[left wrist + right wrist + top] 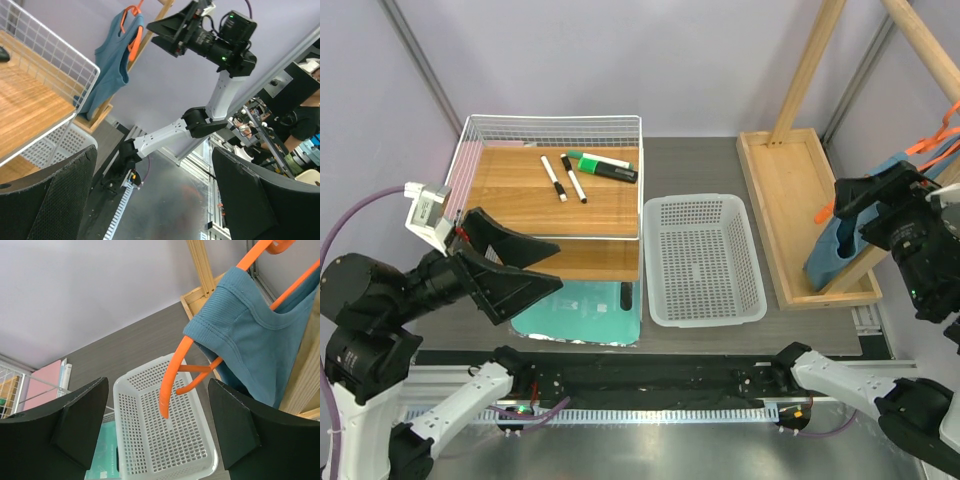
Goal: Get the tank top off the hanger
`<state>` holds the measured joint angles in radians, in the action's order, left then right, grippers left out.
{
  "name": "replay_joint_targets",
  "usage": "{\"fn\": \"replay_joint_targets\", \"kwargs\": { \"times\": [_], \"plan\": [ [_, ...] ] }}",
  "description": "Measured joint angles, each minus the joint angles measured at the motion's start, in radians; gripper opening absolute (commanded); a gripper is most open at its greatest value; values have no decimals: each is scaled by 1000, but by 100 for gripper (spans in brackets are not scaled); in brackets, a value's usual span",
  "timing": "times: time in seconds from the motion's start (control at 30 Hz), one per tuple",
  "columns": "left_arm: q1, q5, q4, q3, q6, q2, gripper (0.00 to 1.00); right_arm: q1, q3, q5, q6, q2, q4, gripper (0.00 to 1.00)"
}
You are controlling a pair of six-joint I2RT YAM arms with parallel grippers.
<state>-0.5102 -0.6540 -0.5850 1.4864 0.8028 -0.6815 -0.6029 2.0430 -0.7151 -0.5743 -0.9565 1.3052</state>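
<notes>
Teal tank top [250,345] still draped on orange hanger [175,375], hung from wooden rack [800,80] to right of white plastic basket [705,200], above basket height. One hanger end pokes free from under fabric.

Right arm raised at far right of basket, right gripper [840,205] level with tank top, close beside it, fingers spread wide, gripping nothing.

Left arm lifted at left of basket, left gripper [558,268] aimed toward basket, fingers apart, empty.
</notes>
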Motion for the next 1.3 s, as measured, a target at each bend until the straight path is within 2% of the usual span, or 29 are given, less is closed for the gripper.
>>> {"fn": "replay_joint_targets", "kwargs": {
  "times": [0.2, 0.4, 0.53, 0.63, 0.83, 0.97, 1.1, 1.3],
  "plan": [
    [0, -69, 30, 122, 25, -142, 90, 0, -21, -10, -2, -32, 6, 84],
    [-8, -132, 129, 239, 69, -341, 88, 0, -21, -21, -3, 3, 10, 82],
    [-81, -117, 167, 318, 75, -461, 83, 0, -9, -24, -3, 5, 18, 82],
    [-206, -78, 160, 428, 40, -584, 81, 0, 22, -24, -3, -20, 33, 82],
    [-409, 78, 75, 702, -103, -827, 80, 0, 53, -18, -4, -19, 45, 81],
    [-511, 250, 16, 841, -216, -944, 79, 0, 68, -19, -5, 15, 55, 81],
    [-617, 415, -1, 905, -331, -1029, 79, 0, 108, -20, -6, 39, 59, 80],
    [-706, 595, 5, 936, -452, -1163, 78, 0, 138, -21, -6, 68, 58, 80]
  ]
}}
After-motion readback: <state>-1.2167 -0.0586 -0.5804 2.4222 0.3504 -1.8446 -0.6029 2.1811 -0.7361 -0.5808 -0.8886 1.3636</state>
